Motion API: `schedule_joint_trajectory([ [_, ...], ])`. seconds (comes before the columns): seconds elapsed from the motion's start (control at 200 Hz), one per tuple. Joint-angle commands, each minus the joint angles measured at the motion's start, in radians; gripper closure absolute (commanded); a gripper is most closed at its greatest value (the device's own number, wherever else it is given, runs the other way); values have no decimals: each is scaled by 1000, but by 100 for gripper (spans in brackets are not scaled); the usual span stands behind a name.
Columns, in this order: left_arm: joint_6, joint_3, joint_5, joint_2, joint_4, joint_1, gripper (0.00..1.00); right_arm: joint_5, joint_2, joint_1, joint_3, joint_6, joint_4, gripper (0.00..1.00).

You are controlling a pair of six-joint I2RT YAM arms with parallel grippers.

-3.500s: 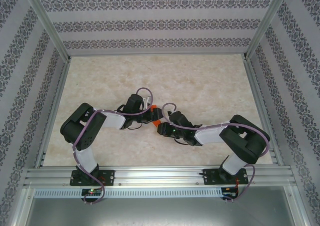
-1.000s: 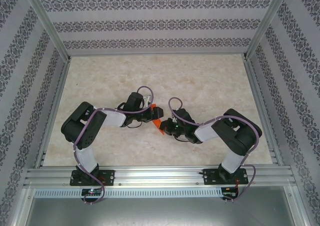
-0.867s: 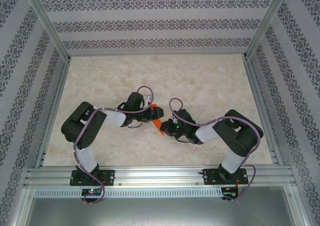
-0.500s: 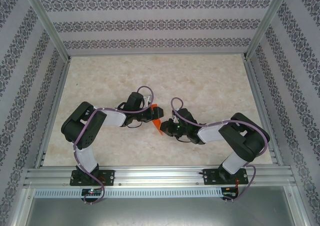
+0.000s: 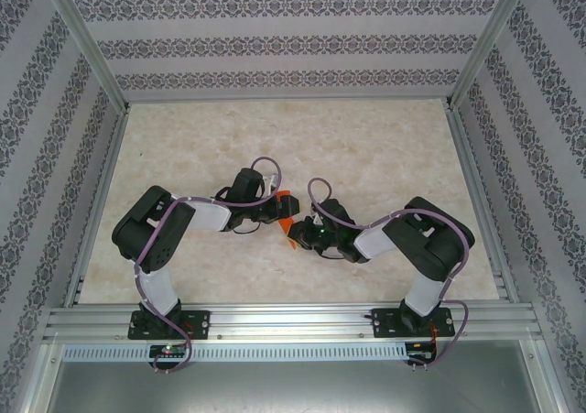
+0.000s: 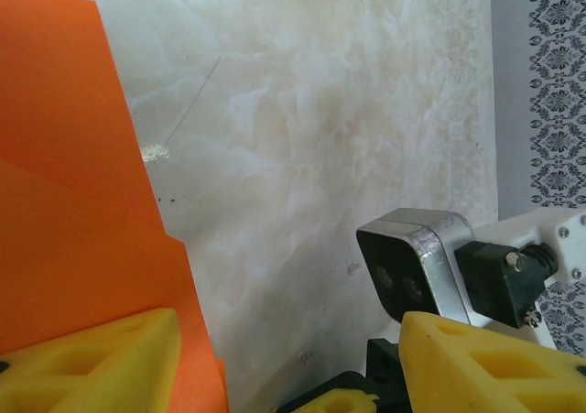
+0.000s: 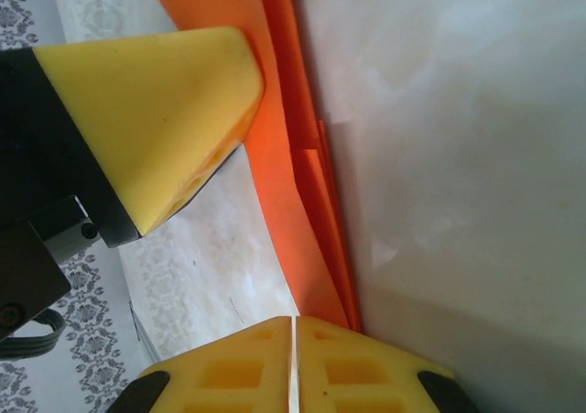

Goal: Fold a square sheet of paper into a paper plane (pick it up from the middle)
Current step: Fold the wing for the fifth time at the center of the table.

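The orange sheet of paper (image 5: pixel 287 216) is near the middle of the bench (image 5: pixel 366 147), just between the two tools. It is already partly folded: in the right wrist view several layers lie one on another along a sharp edge. It casts a shadow on the bench beside it, so I judge that it is lifted a little on that side and does not lie flat.

The left tool (image 6: pixel 288 340) is spread. One of its yellow fingers (image 6: pixel 137 331) is at the sheet and the other is well apart, beside the right arm's wrist camera (image 6: pixel 407 262), so it pinches nothing. I think it is placed there as a support, so that the folded part does not slide while the other arm works.

The right tool (image 7: pixel 293 349) has its two fingers pressed together, with only a thin seam between them. The narrow end of the sheet runs down to these fingers and goes out of sight behind them. Whether the tips nip the paper or only press against it, I cannot tell from this angle. Closed fingers make a narrow, firm point, good for sharpening a crease or holding a thin edge.

The folds are begun, and a narrow, pointed dart shape is visible, but I cannot tell whether the plane is finished
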Motion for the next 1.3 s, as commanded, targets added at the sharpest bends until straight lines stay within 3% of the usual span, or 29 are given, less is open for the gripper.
schedule_joint_trajectory([
  [0.0, 28, 4, -9, 34, -94, -3, 34, -29, 37, 33, -38, 26, -4, 90],
  [0.44, 21, 20, -33, 42, -145, -4, 34, 55, -73, 97, 20, -86, -389, 91],
  [0.794, -9, 38, -35, 55, -181, -3, 34, 92, -134, 128, 42, -116, -564, 92],
  [0.989, -12, 43, -28, 58, -193, -3, 34, 115, -212, 127, 48, -133, -579, 92],
  [1.164, -13, 43, -21, 60, -191, -5, 34, 224, -334, 125, 78, -128, -570, 90],
  [1.299, -13, 48, -15, 64, -189, -5, 34, 265, -335, 126, 79, -98, -459, 90],
])
